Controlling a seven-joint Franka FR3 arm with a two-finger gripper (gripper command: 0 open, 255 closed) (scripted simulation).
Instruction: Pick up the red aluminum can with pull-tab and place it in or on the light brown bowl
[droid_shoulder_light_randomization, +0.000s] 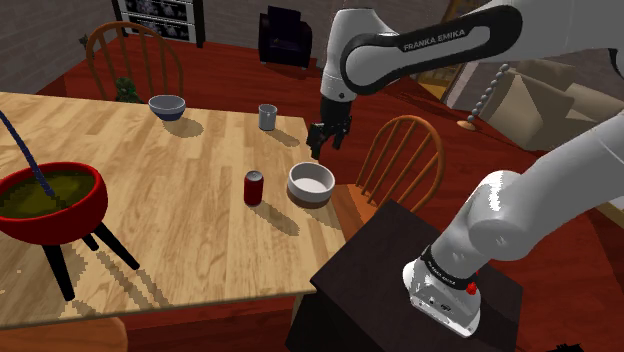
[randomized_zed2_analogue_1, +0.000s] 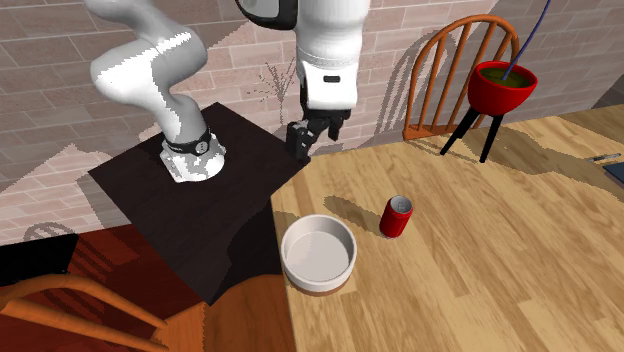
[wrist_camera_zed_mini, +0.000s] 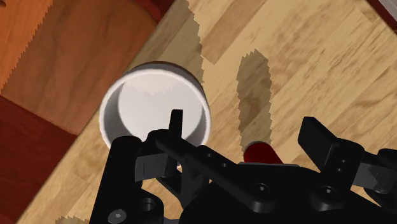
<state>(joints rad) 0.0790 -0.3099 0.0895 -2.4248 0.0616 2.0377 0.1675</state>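
Nearest the shoulder cam: dark stand (droid_shoulder_light_randomization: 390, 275) w/ the arm's base on it. Next, by the wooden table (droid_shoulder_light_randomization: 150, 250) edge, the bowl (droid_shoulder_light_randomization: 311, 183), white inside, brownish outside. The red can (droid_shoulder_light_randomization: 254, 188) sits upright just beside it on the shoulder view's left, not touching. Gripper (droid_shoulder_light_randomization: 320, 148) hangs in the air close to the bowl, fingers apart, nothing btwn them. Further back: grey cup (droid_shoulder_light_randomization: 267, 117), blue-grey bowl (droid_shoulder_light_randomization: 167, 106).
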